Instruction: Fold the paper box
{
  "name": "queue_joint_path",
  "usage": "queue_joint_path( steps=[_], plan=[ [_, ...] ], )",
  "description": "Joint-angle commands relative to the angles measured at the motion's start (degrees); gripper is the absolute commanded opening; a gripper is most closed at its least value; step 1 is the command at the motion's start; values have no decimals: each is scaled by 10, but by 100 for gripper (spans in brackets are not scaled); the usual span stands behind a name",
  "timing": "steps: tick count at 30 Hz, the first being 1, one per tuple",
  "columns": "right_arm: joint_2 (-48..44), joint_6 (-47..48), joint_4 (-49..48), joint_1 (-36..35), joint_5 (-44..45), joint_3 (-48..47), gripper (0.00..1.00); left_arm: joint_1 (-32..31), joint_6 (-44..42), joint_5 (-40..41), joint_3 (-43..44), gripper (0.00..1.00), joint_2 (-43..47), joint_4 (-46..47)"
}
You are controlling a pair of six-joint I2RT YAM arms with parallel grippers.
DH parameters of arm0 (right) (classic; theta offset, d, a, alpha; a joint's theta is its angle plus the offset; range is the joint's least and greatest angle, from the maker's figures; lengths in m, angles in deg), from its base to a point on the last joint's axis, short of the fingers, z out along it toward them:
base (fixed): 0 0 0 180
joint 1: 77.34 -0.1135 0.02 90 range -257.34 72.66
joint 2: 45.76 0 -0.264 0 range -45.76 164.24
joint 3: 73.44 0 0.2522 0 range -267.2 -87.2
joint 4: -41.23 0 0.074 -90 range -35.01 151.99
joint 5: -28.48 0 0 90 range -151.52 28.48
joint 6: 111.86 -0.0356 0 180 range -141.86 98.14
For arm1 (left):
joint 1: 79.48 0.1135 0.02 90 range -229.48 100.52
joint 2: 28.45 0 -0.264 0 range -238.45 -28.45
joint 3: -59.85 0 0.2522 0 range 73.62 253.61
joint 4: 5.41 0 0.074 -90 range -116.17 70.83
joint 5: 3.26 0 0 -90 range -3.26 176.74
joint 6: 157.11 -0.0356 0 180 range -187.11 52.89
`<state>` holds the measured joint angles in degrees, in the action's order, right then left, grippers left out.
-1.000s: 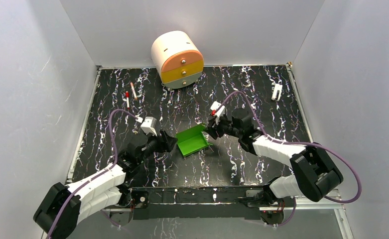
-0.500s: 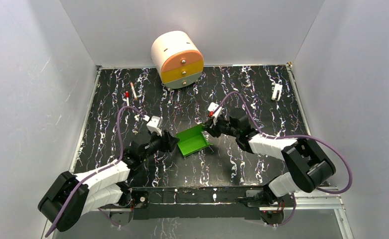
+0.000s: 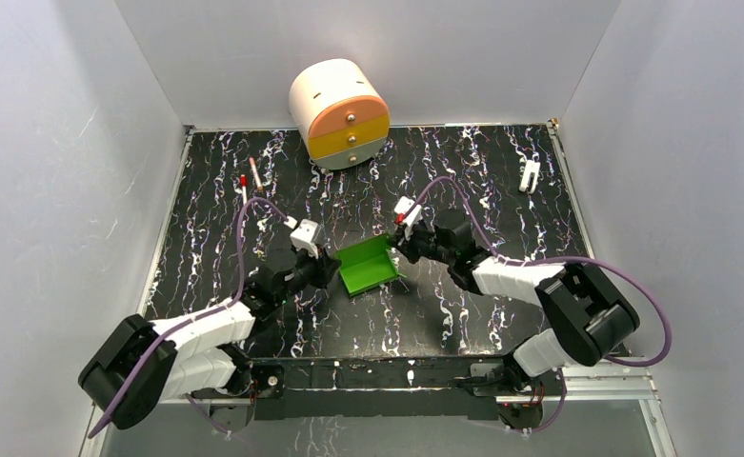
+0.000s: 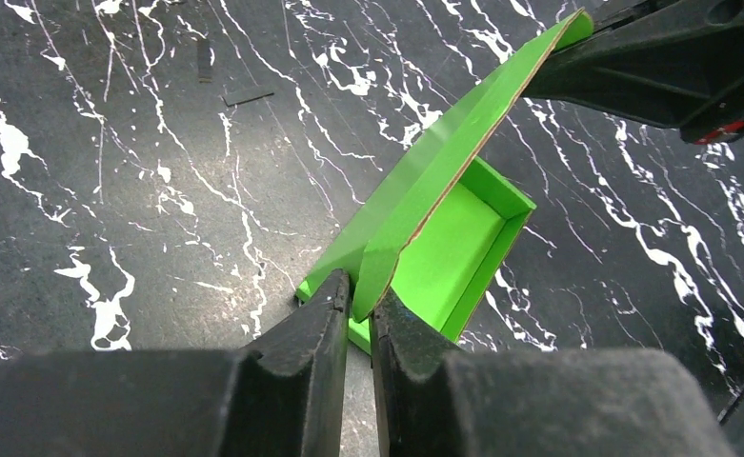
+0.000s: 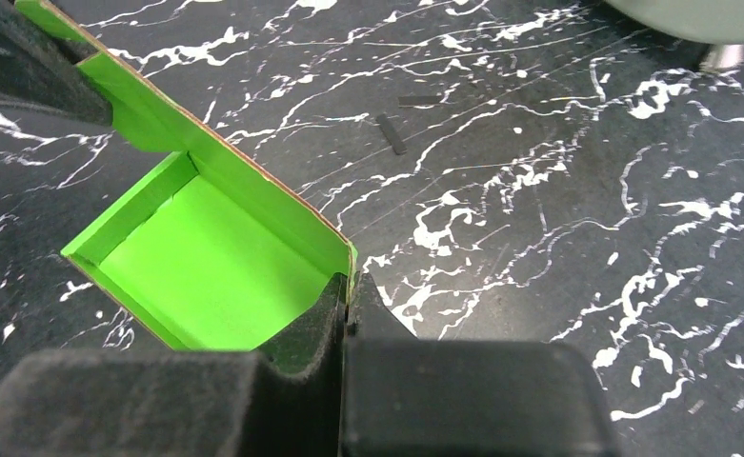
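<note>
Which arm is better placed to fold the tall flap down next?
Right, probably: right gripper shut tight on the paper box flap's end; left gripper pinches the other end, looking looser.

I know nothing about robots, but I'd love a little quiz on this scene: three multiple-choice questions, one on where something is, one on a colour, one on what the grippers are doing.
1. Where does the round drawer unit stand?
A) at the far edge of the table
B) between the two arms
C) at the near edge

2. What colour is the paper box?
A) orange
B) bright green
C) white

3. How do the left gripper and right gripper stand?
A) both wide open in the air
B) both shut on the box's raised flap
C) only the left holds it

Answers:
1 A, it sits beyond both arms.
2 B, it is green in every view.
3 B, each wrist view shows a pinch on one end of the flap.
</note>
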<state>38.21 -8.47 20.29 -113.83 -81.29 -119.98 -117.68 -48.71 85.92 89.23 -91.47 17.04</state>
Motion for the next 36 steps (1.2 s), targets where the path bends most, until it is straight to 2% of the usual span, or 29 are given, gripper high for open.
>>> queue_joint_path(
  steps=[1, 12, 25, 36],
  plan=[
    [-35, -14, -35, -37, 87, 1, 0, -21, -25, 49, 38, 11, -23, 27],
    [-44, -91, -15, -147, 348, -12, 0, -82, -16, 231, 106, 6, -131, 37],
    [5, -253, 16, -207, 527, -53, 0, -105, 117, 273, 144, 4, -181, 57],
    [36, -376, 68, -256, 654, -73, 0, -125, 193, 282, 124, 3, -179, 81]
  ],
)
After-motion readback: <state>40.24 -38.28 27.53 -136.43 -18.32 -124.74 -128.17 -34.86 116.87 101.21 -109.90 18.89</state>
